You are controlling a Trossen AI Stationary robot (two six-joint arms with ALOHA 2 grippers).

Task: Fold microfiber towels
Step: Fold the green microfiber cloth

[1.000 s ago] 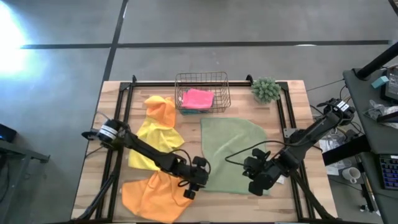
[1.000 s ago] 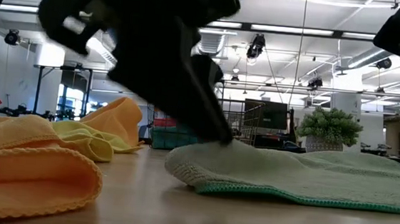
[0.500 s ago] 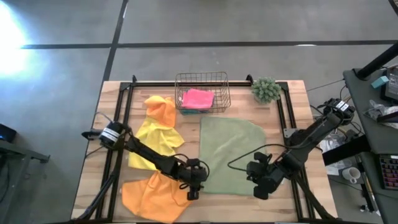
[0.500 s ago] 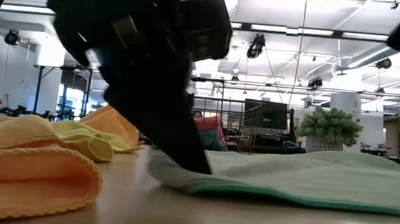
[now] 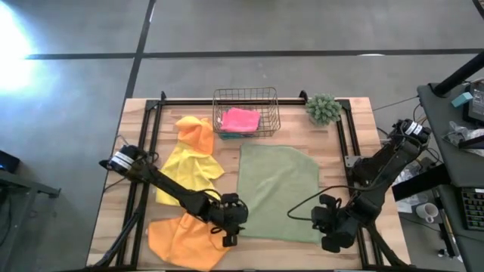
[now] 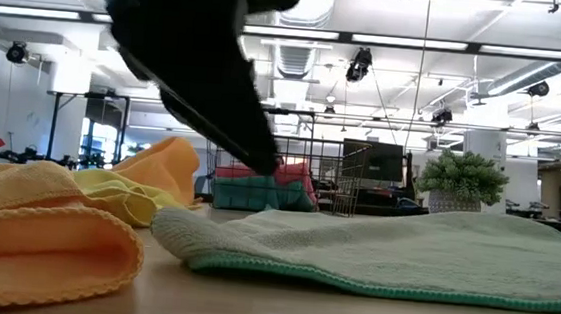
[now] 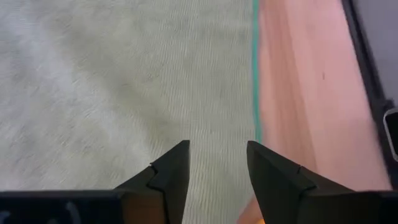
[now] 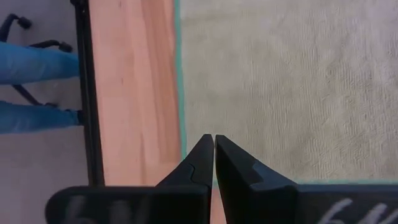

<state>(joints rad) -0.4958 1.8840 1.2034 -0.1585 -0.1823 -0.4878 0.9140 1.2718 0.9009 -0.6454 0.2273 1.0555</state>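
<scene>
An olive green towel [image 5: 278, 193] with a teal hem lies spread flat in the middle of the table. My left gripper [image 5: 228, 236] hangs open just above its near left corner [image 6: 179, 239], and the hem [image 7: 255, 74] runs past its fingers. My right gripper [image 5: 327, 240] is shut and stands over the towel's near right corner [image 8: 186, 168]. An orange towel [image 5: 181, 238] lies crumpled at the near left. A yellow one [image 5: 189, 170] and a second orange one [image 5: 197, 132] lie behind it. A pink towel [image 5: 240, 119] rests on a teal one in the wire basket [image 5: 246, 92].
The basket stands at the far edge with a small green spiky plant [image 5: 324, 108] to its right. Black rails [image 8: 84, 93] run along the table's sides. A person's legs [image 8: 31, 68] show beyond the table's near edge. Bare wood lies between the olive towel and the right rail [image 5: 333, 174].
My left gripper slid toward the table's left with a fingertip on the olive towel, drawing its near left corner leftward, then rose clear and rolled. My right gripper went toward the right and near edges. The towel now lies flatter and squarer.
</scene>
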